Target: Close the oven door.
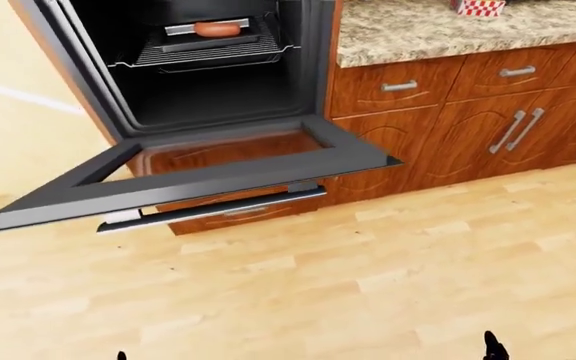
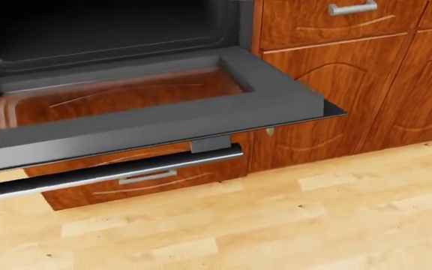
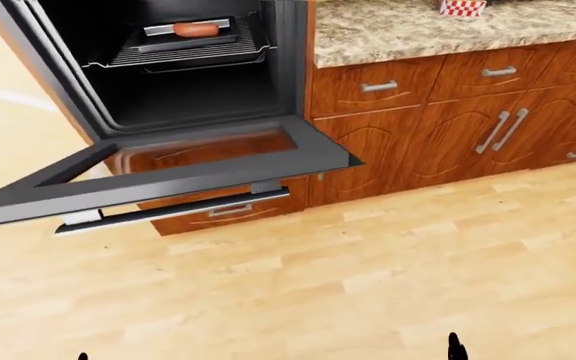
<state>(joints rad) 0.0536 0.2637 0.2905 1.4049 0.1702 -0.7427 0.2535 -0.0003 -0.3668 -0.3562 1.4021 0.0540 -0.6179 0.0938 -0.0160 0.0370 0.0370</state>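
The oven door (image 1: pixel 198 180) hangs wide open, lying flat and level at the left of the left-eye view, with a glass pane in a dark grey frame. Its silver bar handle (image 1: pixel 213 208) runs along the near edge. The oven cavity (image 1: pixel 213 82) behind it is black, with a wire rack (image 1: pixel 208 51) carrying a sausage (image 1: pixel 218 29) on a tray. Only a dark tip of my left hand (image 1: pixel 120 355) and of my right hand (image 1: pixel 493 347) show at the bottom edge, well short of the door. I cannot tell whether the fingers are open or shut.
Wooden cabinets with metal handles (image 1: pixel 516 127) stand right of the oven under a speckled stone counter (image 1: pixel 438 30). A red-and-white checked box (image 1: pixel 480 7) sits on the counter. A wooden drawer (image 2: pixel 145 180) lies under the door. Light wood floor (image 1: pixel 368 285) stretches between me and the oven.
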